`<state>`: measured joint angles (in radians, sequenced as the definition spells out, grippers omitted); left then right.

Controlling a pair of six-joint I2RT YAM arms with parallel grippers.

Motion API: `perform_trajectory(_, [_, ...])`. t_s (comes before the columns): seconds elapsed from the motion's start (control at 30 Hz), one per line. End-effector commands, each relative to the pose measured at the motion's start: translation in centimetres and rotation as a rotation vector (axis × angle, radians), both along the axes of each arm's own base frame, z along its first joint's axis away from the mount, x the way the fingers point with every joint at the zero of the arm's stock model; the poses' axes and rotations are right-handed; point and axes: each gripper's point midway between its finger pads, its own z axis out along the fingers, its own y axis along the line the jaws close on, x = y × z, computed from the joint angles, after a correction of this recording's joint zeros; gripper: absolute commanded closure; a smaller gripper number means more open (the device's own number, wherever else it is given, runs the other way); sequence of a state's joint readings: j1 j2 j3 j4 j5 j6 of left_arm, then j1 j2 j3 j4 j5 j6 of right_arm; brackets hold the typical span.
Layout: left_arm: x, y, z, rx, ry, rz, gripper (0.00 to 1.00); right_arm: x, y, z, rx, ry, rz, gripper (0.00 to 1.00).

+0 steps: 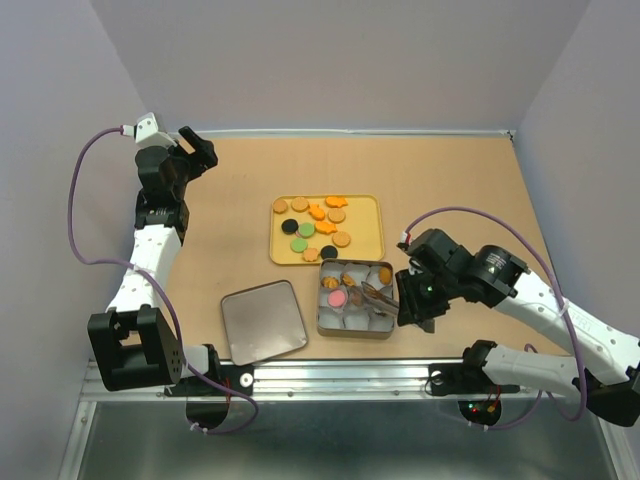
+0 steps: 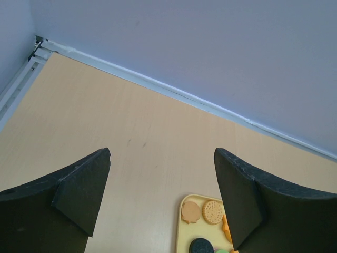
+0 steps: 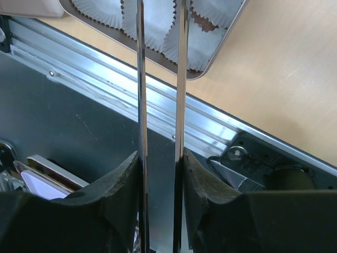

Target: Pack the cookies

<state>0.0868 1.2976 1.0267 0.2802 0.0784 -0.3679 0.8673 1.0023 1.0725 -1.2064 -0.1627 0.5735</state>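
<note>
Cookies in tan, orange, green and black lie on a yellow tray mid-table. Several more cookies sit in white paper cups inside a rectangular metal tin just in front of the tray. My right gripper is shut on a pair of metal tongs whose tips reach over the tin. The right wrist view shows the two tong blades squeezed between my fingers, pointing at the tin and its paper cups. My left gripper hangs open and empty at the far left. The left wrist view shows the left gripper above bare table, with cookies at the tray corner.
The tin's lid lies flat left of the tin, near the front edge. A metal rail runs along the table's near edge. Grey walls close in the back and both sides.
</note>
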Motion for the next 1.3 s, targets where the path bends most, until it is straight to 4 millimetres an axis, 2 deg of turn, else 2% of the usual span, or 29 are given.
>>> perform_trajectory(0.0, [-0.4, 0.1, 2.1, 0.016, -0.068, -0.003, 0.09, 1.5, 1.1, 1.1, 0.049, -0.074, -0.011, 0.61])
perform_trajectory(0.23, [-0.5, 0.0, 2.0, 0.017, -0.067, -0.005, 0.09, 1.9, 1.8, 1.6, 0.069, -0.086, -0.005, 0.53])
perform_trajectory(0.4, [-0.5, 0.1, 2.0, 0.019, -0.066, -0.002, 0.09, 2.2, 2.2, 2.5, 0.085, -0.097, -0.007, 0.52])
perform_trajectory(0.6, [-0.5, 0.0, 2.0, 0.018, -0.068, -0.005, 0.09, 2.2, 4.0, 7.1, 0.206, -0.123, 0.038, 0.52])
perform_trajectory(0.7, [-0.3, 0.0, 1.7, 0.017, -0.062, -0.008, 0.09, 2.1, 5.1, 8.6, 0.252, -0.12, 0.082, 0.52])
perform_trajectory(0.73, [-0.3, 0.0, 1.8, 0.015, -0.062, -0.008, 0.09, 2.6, 5.7, 9.4, 0.26, -0.136, 0.087, 0.52])
perform_trajectory(0.83, [-0.3, 0.2, 1.8, 0.017, -0.062, 0.0, 0.09, 4.3, 6.6, 10.1, 0.254, -0.188, 0.078, 0.52])
perform_trajectory(0.87, [-0.3, 0.1, 1.9, 0.021, -0.065, 0.0, 0.09, 6.0, 7.2, 10.0, 0.225, -0.225, 0.054, 0.52])
perform_trajectory(0.97, [-0.4, 0.3, 2.2, 0.023, -0.071, 0.004, 0.09, 8.8, 8.4, 9.3, 0.16, -0.265, 0.037, 0.52])
perform_trajectory(1.07, [-0.5, 0.3, 2.1, 0.028, -0.066, 0.008, 0.09, 12.9, 10.4, 8.2, 0.064, -0.309, -0.009, 0.52])
perform_trajectory(1.17, [-0.6, 0.3, 2.3, 0.03, -0.072, 0.008, 0.09, 15.2, 11.3, 7.5, 0.017, -0.345, -0.009, 0.51])
perform_trajectory(1.27, [-0.7, 0.4, 2.4, 0.033, -0.075, 0.011, 0.09, 17.7, 11.9, 5.8, -0.022, -0.346, -0.015, 0.49])
